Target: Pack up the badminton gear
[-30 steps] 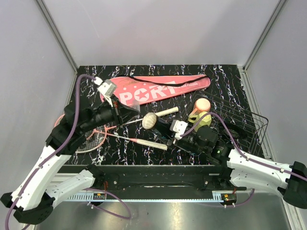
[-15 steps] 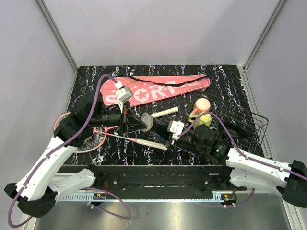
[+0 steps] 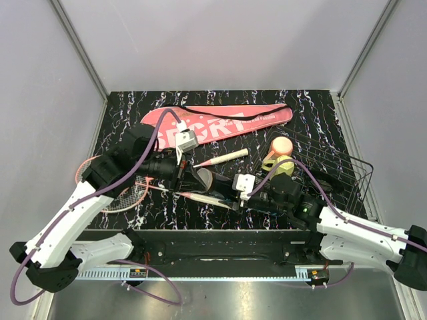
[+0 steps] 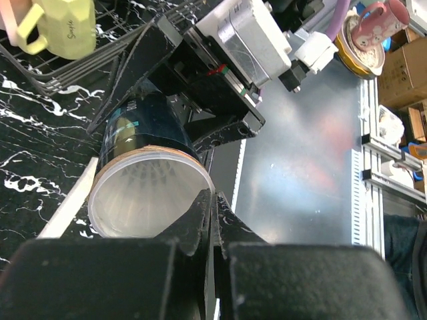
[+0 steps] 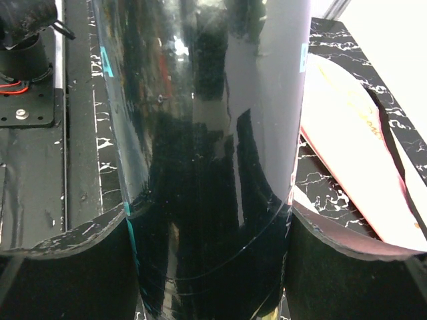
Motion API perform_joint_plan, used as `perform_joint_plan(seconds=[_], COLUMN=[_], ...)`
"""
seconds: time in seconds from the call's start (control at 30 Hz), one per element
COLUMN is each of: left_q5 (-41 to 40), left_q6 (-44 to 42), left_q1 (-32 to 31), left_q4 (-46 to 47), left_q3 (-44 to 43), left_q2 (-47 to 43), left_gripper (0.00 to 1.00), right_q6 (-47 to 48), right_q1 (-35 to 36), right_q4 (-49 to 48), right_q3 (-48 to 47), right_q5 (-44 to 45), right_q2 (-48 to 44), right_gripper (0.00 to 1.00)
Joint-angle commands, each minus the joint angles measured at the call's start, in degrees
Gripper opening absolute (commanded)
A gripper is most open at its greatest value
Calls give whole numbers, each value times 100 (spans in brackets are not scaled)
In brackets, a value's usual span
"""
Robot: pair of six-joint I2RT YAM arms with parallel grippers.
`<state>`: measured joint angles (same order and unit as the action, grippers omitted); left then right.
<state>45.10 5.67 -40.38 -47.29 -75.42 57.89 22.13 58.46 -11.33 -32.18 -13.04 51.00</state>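
Note:
The long black tube (image 3: 215, 181) is held well above the table's middle, and my right gripper (image 3: 227, 185) is shut on it; its glossy wall (image 5: 207, 133) fills the right wrist view between my fingers (image 5: 53, 267). In the left wrist view the tube's pale see-through lid faces me, with faint ribbed white shapes deep inside. My left gripper (image 4: 213, 200) is shut, tips at the lid's rim, nothing visible between them. The pink "SPORT" cover (image 3: 223, 122) lies at the back. Two pink-red racquets (image 3: 123, 195) lie left, their white handles (image 3: 227, 157) pointing right.
A yellow-green cup (image 3: 280, 165) and a peach cup sit in the black wire basket (image 3: 340, 175) at the right; both cups (image 4: 63, 30) also show in the left wrist view. Grey walls close in the table at the back and sides.
My left arm has swung right and toward the near edge, from over the pink cover to the tube's lid. The tube's lidded end has shifted a little lower and left.

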Motion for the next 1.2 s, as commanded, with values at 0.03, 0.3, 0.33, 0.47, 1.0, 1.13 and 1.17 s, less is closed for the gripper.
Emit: perform_joint_plan(seconds=[0.03, 0.3, 0.33, 0.47, 1.0, 1.13, 1.17], left_q5=[253, 376, 437, 920, 1290, 1589, 1624], left_q6=[-268, -330, -365, -391, -514, -532, -532], left_q1=[-163, -365, -374, -409, -620, -638, -655], left_q4=[-255, -386, -386, -299, -211, -219, -219], left_q3=[-166, -114, -87, 1, 36, 80, 89], left_q2=[91, 135, 126, 161, 768, 908, 961], left_gripper=[0, 0, 0, 0, 0, 7, 11], right_q6=[98, 248, 257, 266, 151, 151, 160], right_q1=[25, 34, 34, 25, 34, 43, 60], right_q4=[-229, -203, -211, -396, -536, -589, -589], right_q3=[1, 19, 28, 116, 160, 151, 125], right_q5=[-427, -726, -744, -1042, -1412, -1508, -1561], right_q2=[-292, -293, -301, -468, -679, -697, -706], right_gripper=[41, 41, 41, 41, 39, 38, 39])
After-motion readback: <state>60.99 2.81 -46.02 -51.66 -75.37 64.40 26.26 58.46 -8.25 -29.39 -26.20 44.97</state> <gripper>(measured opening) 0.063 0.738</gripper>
